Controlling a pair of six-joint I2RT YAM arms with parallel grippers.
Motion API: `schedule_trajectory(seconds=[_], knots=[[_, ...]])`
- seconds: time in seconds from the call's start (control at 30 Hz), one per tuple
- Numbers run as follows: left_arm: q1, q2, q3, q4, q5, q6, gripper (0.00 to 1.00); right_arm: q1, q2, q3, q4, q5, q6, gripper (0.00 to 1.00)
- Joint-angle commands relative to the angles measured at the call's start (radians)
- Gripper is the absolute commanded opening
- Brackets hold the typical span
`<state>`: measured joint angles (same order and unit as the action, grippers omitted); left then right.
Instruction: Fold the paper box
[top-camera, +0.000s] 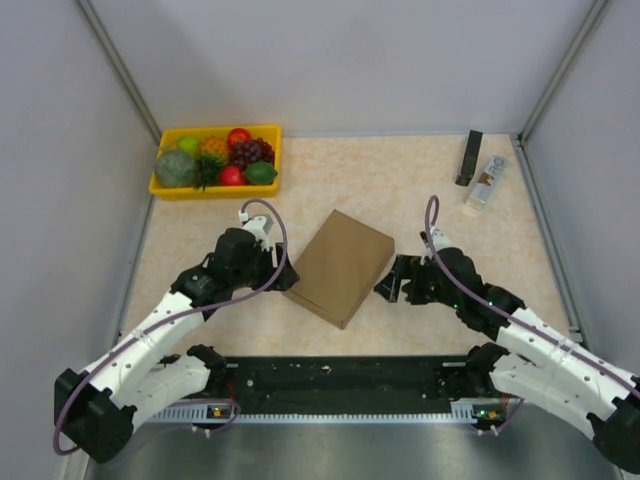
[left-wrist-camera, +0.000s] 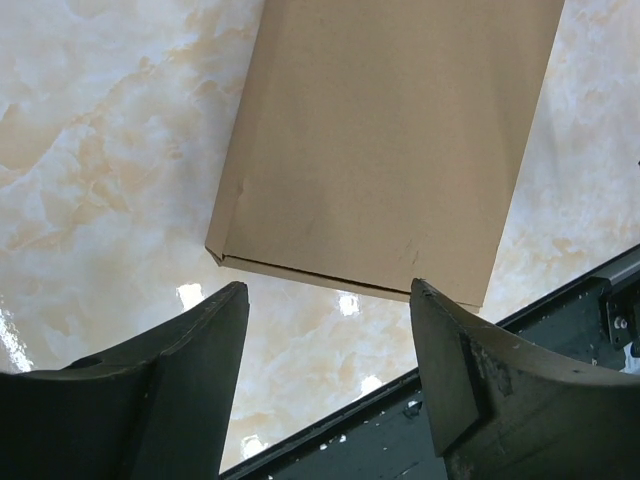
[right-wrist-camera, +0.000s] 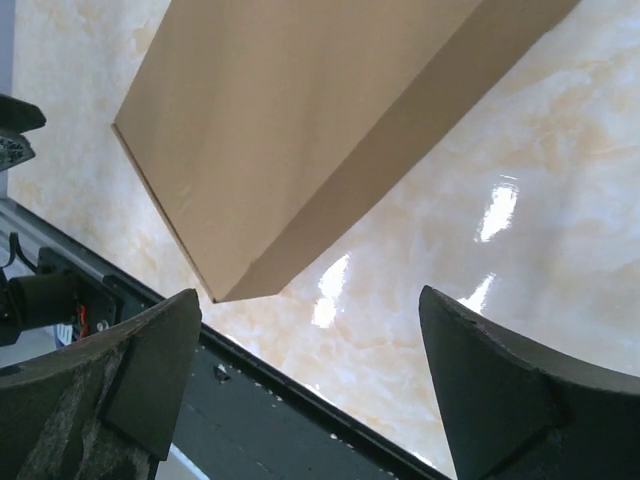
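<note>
The paper box (top-camera: 341, 267) lies flat and closed on the table (top-camera: 400, 180) at the centre of the frame, turned diagonally. It looks fully folded, resting as finished work. The left gripper (top-camera: 285, 278) sits just beside its left edge and the right gripper (top-camera: 388, 285) just beside its right corner. Both gape open and hold nothing.

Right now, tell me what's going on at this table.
Two robot arms flank the paper box, which lies closed and flat in the middle of the table. The left gripper sits close to the box's left edge and the right gripper close to its right edge. Both have their jaws open with nothing between them, so neither is holding the box. A yellow tray of fruit sits untouched in the far left corner.
</note>
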<state>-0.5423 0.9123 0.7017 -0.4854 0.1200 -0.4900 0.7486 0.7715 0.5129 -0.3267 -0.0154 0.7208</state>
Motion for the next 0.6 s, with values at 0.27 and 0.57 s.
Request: schedule_trajectory(seconds=[0.27, 0.57], knots=[[0.013, -0.110, -0.135, 0.059, 0.030, -0.182, 0.70, -0.300, 0.314, 0.220, 0.020, -0.383, -0.132, 0.95], [0.021, -0.248, -0.258, 0.125, 0.053, -0.309, 0.73, -0.491, 0.598, 0.279, 0.300, -0.624, 0.011, 0.94]])
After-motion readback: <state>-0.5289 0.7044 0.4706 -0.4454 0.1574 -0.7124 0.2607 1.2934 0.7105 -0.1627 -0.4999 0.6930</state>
